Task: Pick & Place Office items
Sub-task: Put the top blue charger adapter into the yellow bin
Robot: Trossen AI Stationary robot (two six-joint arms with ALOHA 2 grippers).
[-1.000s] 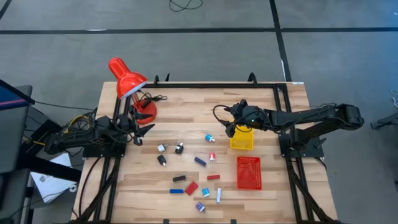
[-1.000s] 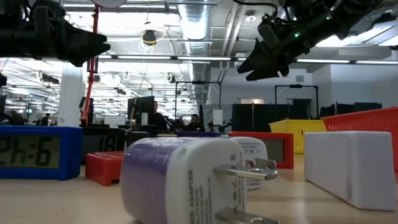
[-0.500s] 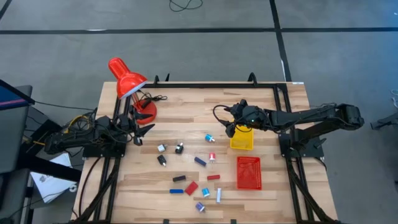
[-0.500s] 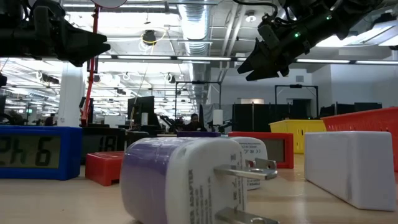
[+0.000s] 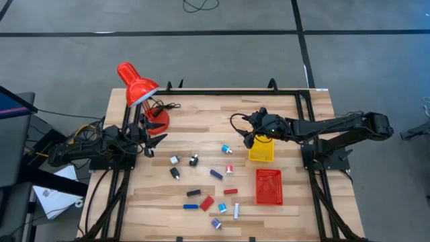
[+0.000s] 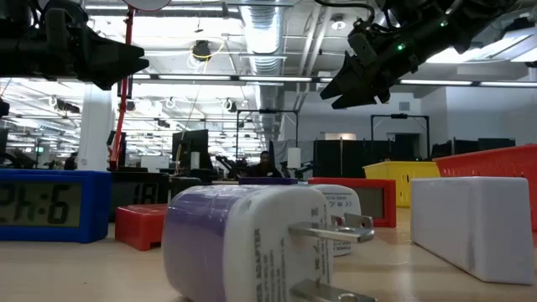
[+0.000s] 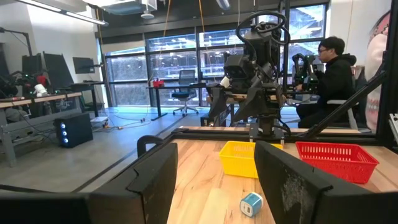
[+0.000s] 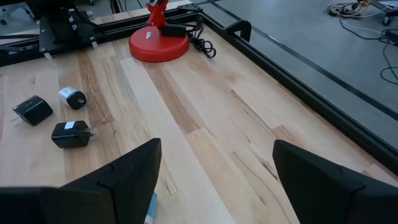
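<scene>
Left hand [image 5: 153,142] hangs above the desk [image 5: 201,114] at its left edge, just in front of the lamp [image 5: 138,89] base, fingers [image 7: 149,180] parted with nothing between them. The items [image 5: 208,183] lie loose across the desk's middle and near side, between the two arms. At the left of the scatter sit a small white piece [image 5: 175,160], a black plug [image 5: 193,160] and another black plug [image 5: 175,173]. Lower down, a dark bar [image 5: 193,193] and a blue bar [image 5: 191,206] lie with long axes running left to right. A red block [image 5: 207,202] sits slanted beside them. A dark blue bar [image 5: 216,174] lies on a diagonal; a red bar [image 5: 230,191] lies left to right. Right hand [image 5: 250,138] hovers at the left rim of the yellow tray [image 5: 261,152], fingers [image 8: 134,174] spread wide, empty. The red basket [image 5: 269,186] stands on the near side of the tray.
</scene>
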